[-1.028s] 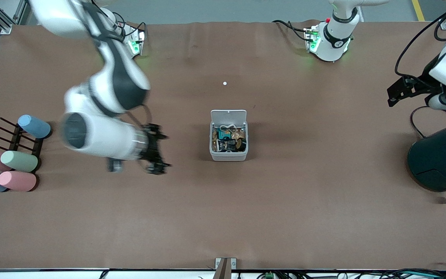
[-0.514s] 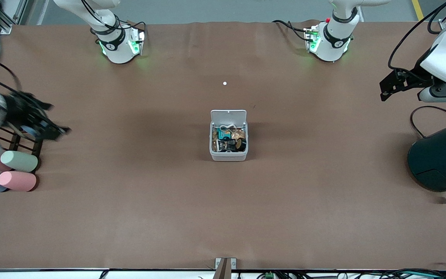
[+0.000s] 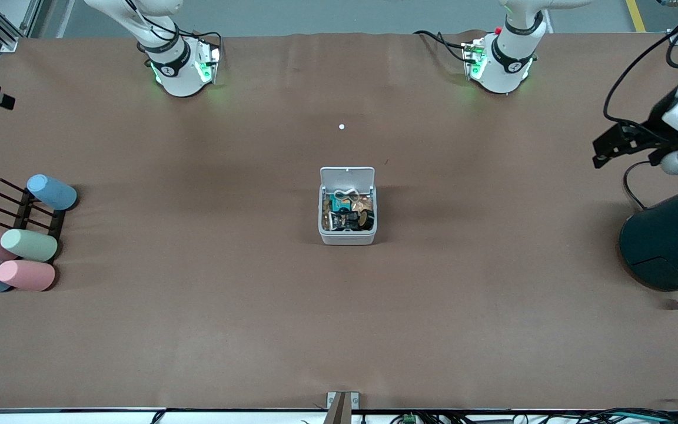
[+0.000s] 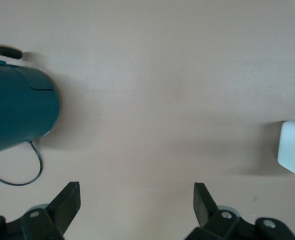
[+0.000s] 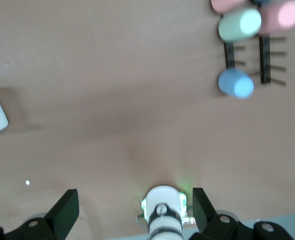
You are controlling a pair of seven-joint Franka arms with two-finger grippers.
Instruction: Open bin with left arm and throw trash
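We see the teal cylinder (image 3: 677,238), cut off at the table's left-arm end. Mid-table, the bin (image 3: 347,206) stands open, trash (image 3: 348,211) inside — scraps tangled. Left gripper (image 4: 136,207) and right gripper (image 5: 135,208) spread wide, empty — the right mostly out of frame.

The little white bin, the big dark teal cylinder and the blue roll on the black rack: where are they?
bin (image 3: 348,238), front view, its front wall.
dark teal cylinder (image 3: 671,241), front view, its curved side.
blue roll (image 3: 52,192), front view, its side.

Light: even, overhead, bright.
Shadows: soft, short beside the bin (image 3: 347,206).
Blur: right wrist view slightly soft.
Glare: none.
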